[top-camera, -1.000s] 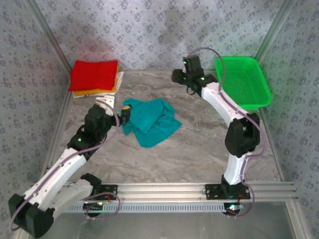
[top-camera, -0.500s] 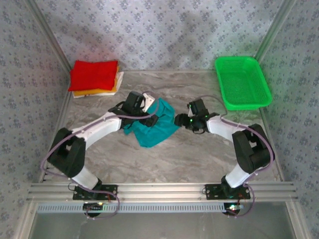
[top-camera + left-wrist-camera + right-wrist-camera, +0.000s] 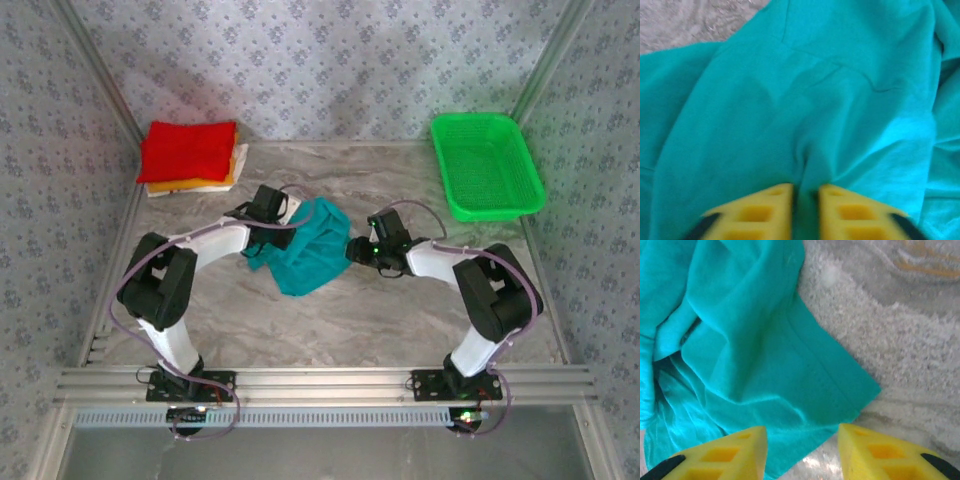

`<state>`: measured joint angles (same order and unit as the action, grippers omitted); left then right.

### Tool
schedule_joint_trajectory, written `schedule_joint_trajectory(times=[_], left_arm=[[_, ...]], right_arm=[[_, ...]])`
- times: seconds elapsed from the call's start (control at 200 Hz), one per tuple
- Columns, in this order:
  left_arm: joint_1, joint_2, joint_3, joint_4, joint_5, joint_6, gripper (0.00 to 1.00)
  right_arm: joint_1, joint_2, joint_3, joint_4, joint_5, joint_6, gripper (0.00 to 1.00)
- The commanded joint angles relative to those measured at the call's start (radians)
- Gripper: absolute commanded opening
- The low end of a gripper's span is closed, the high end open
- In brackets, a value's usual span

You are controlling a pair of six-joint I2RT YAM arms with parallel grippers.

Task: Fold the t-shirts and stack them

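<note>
two arms reached in over the desk [image 3: 400,310] toward one teal shirt [image 3: 305,258]. the shirt lay crumpled near the middle of the desk, a bit to the left.

the left fingers [image 3: 280,221] were at the far left side of the teal shirt. seen from the left wrist, they were almost shut, with a small fold of the teal cloth pinched tight between them. the cloth rose in a soft ridge away from that pinch.

the right fingers [image 3: 357,248] were at the right edge of the teal shirt. seen from the right wrist, they stood apart, low over the desk. a corner of the hem lay by the gap between them, but they were not closed on it and they held nothing.

some folded shirts sat in a pile in the far left corner. a red shirt [image 3: 188,150] was on top, an orange-yellow shirt [image 3: 231,172] under it, and a white shirt [image 3: 190,188] at the bottom. that pile was well apart from the teal shirt.

a green basket [image 3: 490,165] sat in the far right corner of the desk.
</note>
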<state>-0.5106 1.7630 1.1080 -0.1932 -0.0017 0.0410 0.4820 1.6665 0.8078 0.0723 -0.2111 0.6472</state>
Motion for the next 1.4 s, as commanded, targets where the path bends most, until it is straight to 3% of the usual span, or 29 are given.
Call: schedule_joint_trajectory(times=[0.0, 0.045, 0.29, 0.465, 0.61, 0.705, 0.824, 0.959, 1.004, 1.184, 1.294, 1.399], left_arm=[[0.005, -0.041, 0.036, 0.016, -0.067, -0.017, 0.07], [0.006, -0.059, 0.039, 0.007, -0.096, -0.020, 0.00], [0.017, -0.261, -0.008, 0.006, -0.170, -0.031, 0.00], [0.020, -0.403, -0.044, 0.004, -0.168, -0.032, 0.00], [0.020, -0.489, -0.071, 0.010, -0.137, -0.018, 0.00], [0.020, -0.549, -0.108, 0.047, -0.126, -0.006, 0.00], [0.021, -0.581, -0.128, 0.055, -0.137, -0.004, 0.00], [0.021, -0.576, -0.129, 0.037, -0.142, 0.000, 0.00], [0.021, -0.577, -0.135, 0.044, -0.139, -0.001, 0.00], [0.021, -0.585, -0.139, 0.052, -0.169, -0.013, 0.00], [0.022, -0.625, -0.166, 0.081, -0.191, -0.024, 0.00], [0.027, -0.685, -0.193, 0.106, -0.192, -0.033, 0.00]], right_arm=[[-0.006, 0.023, 0.067, 0.018, 0.074, -0.011, 0.34], [-0.013, 0.032, 0.078, 0.011, 0.084, -0.011, 0.27], [-0.051, 0.027, 0.094, 0.007, 0.113, -0.011, 0.00], [-0.070, -0.008, 0.096, 0.024, 0.076, -0.080, 0.00], [-0.079, 0.045, 0.159, 0.094, -0.181, -0.150, 0.43], [-0.072, 0.092, 0.149, 0.227, -0.290, -0.142, 0.66], [-0.056, 0.156, 0.129, 0.369, -0.402, -0.101, 0.70], [-0.017, 0.170, 0.056, 0.511, -0.439, -0.133, 0.72], [-0.005, 0.175, 0.051, 0.508, -0.435, -0.159, 0.66], [0.001, 0.146, 0.057, 0.481, -0.376, -0.182, 0.16], [-0.007, 0.073, 0.068, 0.399, -0.319, -0.213, 0.00], [-0.025, -0.044, 0.057, 0.342, -0.284, -0.228, 0.00]])
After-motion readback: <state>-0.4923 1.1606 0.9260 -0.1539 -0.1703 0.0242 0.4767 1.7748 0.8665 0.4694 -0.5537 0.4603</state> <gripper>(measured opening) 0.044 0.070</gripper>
